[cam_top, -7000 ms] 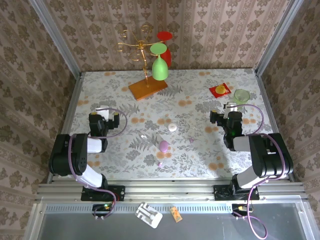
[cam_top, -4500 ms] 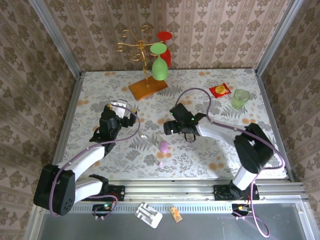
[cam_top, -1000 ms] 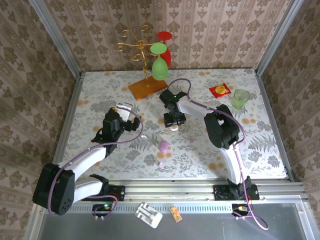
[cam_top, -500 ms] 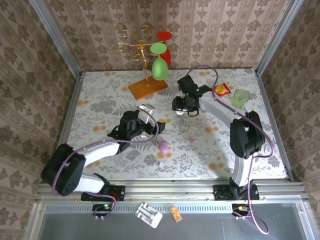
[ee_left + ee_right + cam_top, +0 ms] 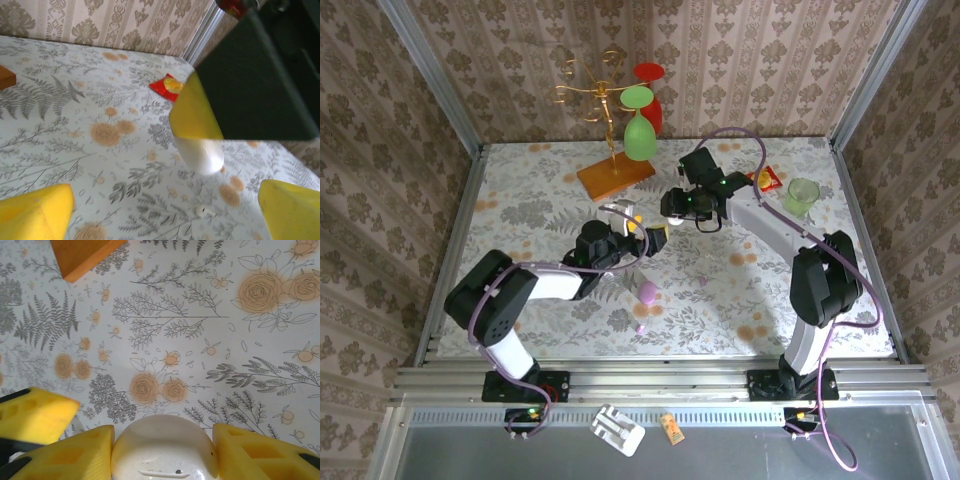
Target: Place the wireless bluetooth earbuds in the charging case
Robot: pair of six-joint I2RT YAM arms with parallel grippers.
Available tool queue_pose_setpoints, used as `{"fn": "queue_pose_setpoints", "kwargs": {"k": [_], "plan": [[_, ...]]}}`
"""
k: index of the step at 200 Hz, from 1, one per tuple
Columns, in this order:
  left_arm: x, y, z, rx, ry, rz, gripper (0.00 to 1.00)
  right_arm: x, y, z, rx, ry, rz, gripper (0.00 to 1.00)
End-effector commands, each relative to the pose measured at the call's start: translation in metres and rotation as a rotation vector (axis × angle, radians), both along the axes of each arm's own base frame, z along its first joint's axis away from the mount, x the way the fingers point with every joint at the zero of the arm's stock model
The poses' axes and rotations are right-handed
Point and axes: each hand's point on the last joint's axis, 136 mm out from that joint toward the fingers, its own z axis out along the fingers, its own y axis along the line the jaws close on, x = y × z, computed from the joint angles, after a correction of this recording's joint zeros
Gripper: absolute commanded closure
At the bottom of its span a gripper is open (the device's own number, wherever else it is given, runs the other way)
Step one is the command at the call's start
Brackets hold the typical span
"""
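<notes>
So the charging case [image 5: 648, 292] is held up off the counter [image 5: 520, 190] in the right fingers, about mid-width. The left fingers [image 5: 35, 212] are spread wide with nothing gripped. They hover right by the case, not touching it. The right fingers [image 5: 75, 455] are clamped on the white case [image 5: 165, 447], held up off the counter a little farther back, right in front of the left ones. One earbud [image 5: 640, 327] lies on the counter toward the near edge, the other earbud [image 5: 703, 279] off toward the right edge. The counter has a pale floral print and the walls have damask wallpaper [image 5: 770, 60]. There's a gold stand [image 5: 615, 177] at the far edge, with a green cup [image 5: 803, 195] and red packet [image 5: 167, 86] by the far right corner.
</notes>
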Motion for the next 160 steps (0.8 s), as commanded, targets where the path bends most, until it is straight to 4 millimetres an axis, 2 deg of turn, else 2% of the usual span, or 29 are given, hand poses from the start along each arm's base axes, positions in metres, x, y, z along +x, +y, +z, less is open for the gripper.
{"fn": "queue_pose_setpoints", "kwargs": {"k": [1, 68, 124, 160], "plan": [[0.001, -0.012, 0.030, -0.143, -0.034, -0.040, 0.10, -0.006, 0.005, 0.019, 0.070, -0.017, 0.010, 0.49], [0.002, -0.026, 0.037, -0.222, -0.037, -0.104, 0.24, -0.012, 0.013, 0.022, 0.127, 0.001, 0.034, 0.49], [0.001, -0.031, 0.038, -0.232, -0.034, -0.132, 0.48, -0.018, 0.013, 0.022, 0.141, 0.013, 0.043, 0.49], [-0.001, -0.035, 0.040, -0.238, -0.034, -0.154, 0.53, -0.016, 0.018, 0.025, 0.166, -0.002, 0.054, 0.49]]}}
